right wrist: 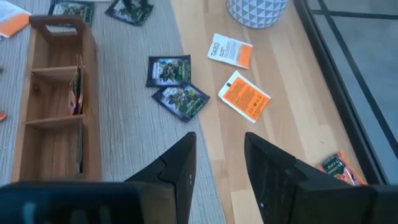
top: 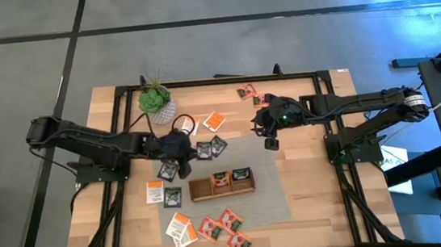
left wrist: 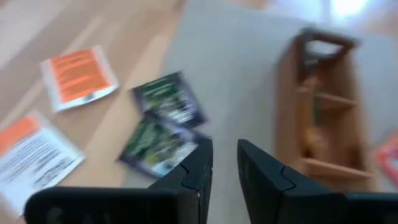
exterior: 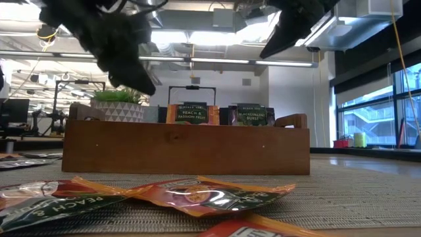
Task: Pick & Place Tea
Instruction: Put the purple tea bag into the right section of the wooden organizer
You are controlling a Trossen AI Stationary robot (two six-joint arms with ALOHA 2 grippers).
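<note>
while hidden in the low view, tray (right wrist: 43, 118) dividers show

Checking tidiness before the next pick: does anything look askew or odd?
Two dark sachets lie overlapping and skewed on the grey mat beside the wooden tray; other sachets are scattered loosely. Nothing looks spilled or damaged.

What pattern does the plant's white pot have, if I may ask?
Grey triangle outlines on the white pot; right wrist view shows it best.

Two dark jointed arms
Left arm (top: 93, 148) and right arm (top: 357, 106): matt black, cabled; a green light glows on the right wrist.
</note>
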